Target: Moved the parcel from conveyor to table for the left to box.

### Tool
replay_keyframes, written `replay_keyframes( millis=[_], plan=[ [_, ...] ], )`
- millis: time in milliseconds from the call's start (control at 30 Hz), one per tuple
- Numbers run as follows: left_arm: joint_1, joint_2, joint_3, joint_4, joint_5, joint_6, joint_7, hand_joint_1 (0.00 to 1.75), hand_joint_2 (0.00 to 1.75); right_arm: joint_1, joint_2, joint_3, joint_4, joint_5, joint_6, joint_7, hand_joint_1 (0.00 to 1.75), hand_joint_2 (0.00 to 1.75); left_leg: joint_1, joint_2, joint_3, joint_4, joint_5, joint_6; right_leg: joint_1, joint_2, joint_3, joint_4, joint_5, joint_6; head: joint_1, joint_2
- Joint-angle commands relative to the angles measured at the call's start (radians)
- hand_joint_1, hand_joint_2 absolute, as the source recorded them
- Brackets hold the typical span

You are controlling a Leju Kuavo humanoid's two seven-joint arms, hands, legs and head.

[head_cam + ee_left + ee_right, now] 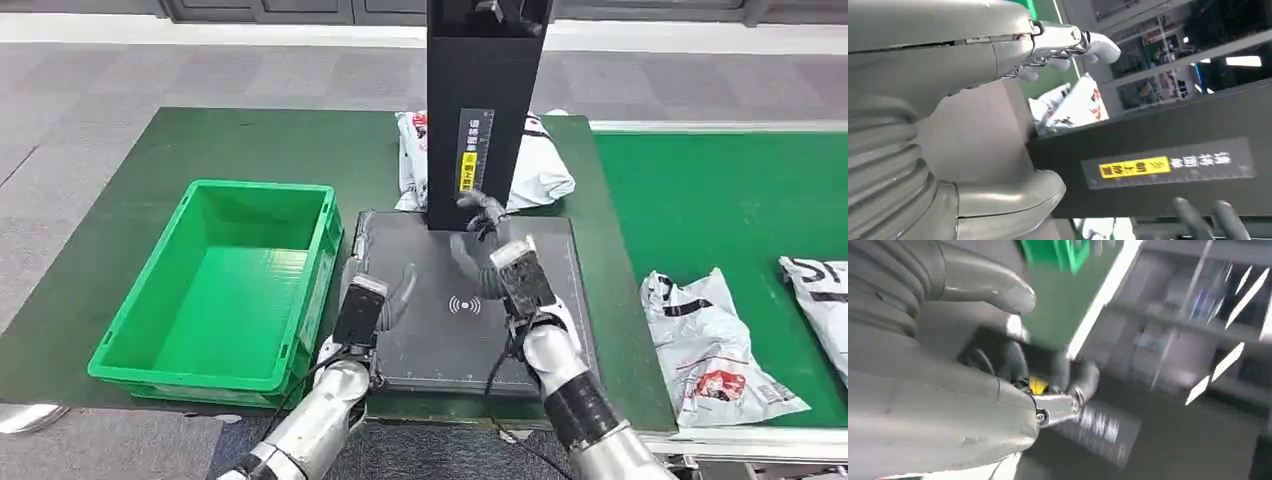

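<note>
Both hands hover over the dark pad on the worktop, holding nothing. The left hand has its fingers spread; so does the right hand, its fingertips near the black post. Beyond them, behind the post, lies a parcel. A green crate sits outside the left fingers.

The head view is evenly and brightly lit from above, sharp except for the blurred fingers, with soft, short shadows under the crate and beside the black post. A faint sheen lies on the dark scanner pad; the white parcels on the belt are bright but not blown out. The left wrist view is sharp on the post's yellow label, softer on the near grey hand, with bright ceiling lamps glaring in the background. The right wrist view is heavily motion-blurred: lamps smear into white streaks and the hand is soft.
</note>
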Motion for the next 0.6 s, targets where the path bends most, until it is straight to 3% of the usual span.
replay_keyframes(
  millis=[33,267,467,600],
  plan=[
    [-0.039,0.015,-0.020,0.092,0.018,0.017,0.004,0.00,1.75,-0.038,-0.071,-0.138,0.313,0.027,-0.255,-0.005,0.00,0.00,0.001,-0.005,0.005,-0.005,0.002,0.001,0.001,-0.006,0.007,-0.007,0.001,0.000,0.000,0.000],
    [0.020,0.045,0.007,0.036,0.019,0.026,0.004,0.00,1.75,0.083,-0.191,-0.286,0.354,0.131,-0.396,0.075,0.00,0.00,0.000,-0.005,0.003,-0.003,0.000,0.000,0.000,-0.005,0.005,-0.004,0.000,0.000,0.000,0.000],
    [0.049,0.053,0.009,0.010,0.011,0.027,0.004,0.00,1.75,0.094,-0.259,-0.393,0.422,0.173,-0.401,0.105,0.00,0.00,-0.001,-0.005,0.001,-0.002,-0.001,0.001,0.000,-0.005,0.003,-0.004,-0.001,0.001,0.000,0.000],
    [0.069,0.060,0.009,-0.009,0.012,0.029,0.004,0.00,1.75,0.119,-0.304,-0.567,0.462,0.300,-0.412,0.177,0.00,0.00,-0.001,-0.004,0.001,-0.003,-0.001,0.001,0.000,-0.004,0.004,-0.005,0.000,0.001,0.000,0.000]
  ],
)
